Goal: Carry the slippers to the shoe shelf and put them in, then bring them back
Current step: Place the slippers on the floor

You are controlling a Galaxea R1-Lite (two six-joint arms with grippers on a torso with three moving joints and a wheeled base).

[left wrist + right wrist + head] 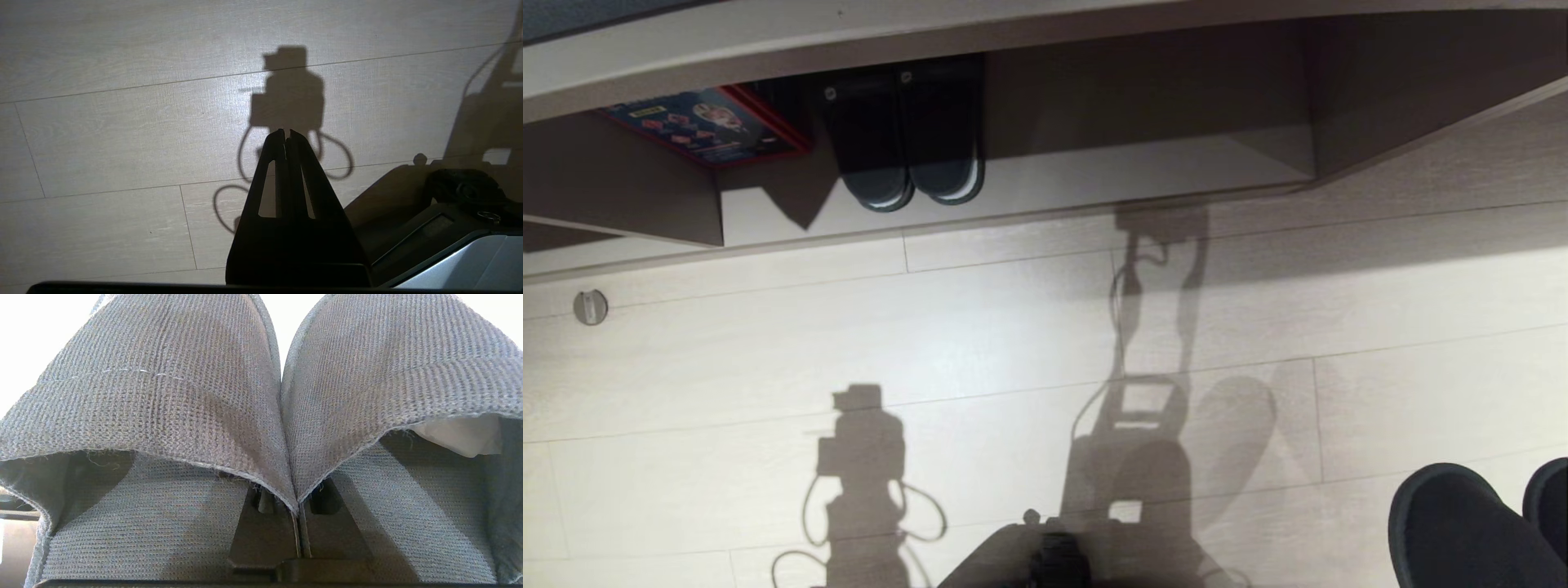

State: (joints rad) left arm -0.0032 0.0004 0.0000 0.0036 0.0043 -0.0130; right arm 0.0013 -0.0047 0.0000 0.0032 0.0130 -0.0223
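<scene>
This looks like a home, most likely an entryway. The floor (980, 327) is pale wood-look planks laid in long boards. Against it stands a low shoe shelf (1160, 171) of grey-brown wood grain with a pale base board, holding a black pair of slippers (907, 139) and a colourful flat box (707, 122). A small round metal doorstop (590, 307) sits on the floor nearby.
</scene>
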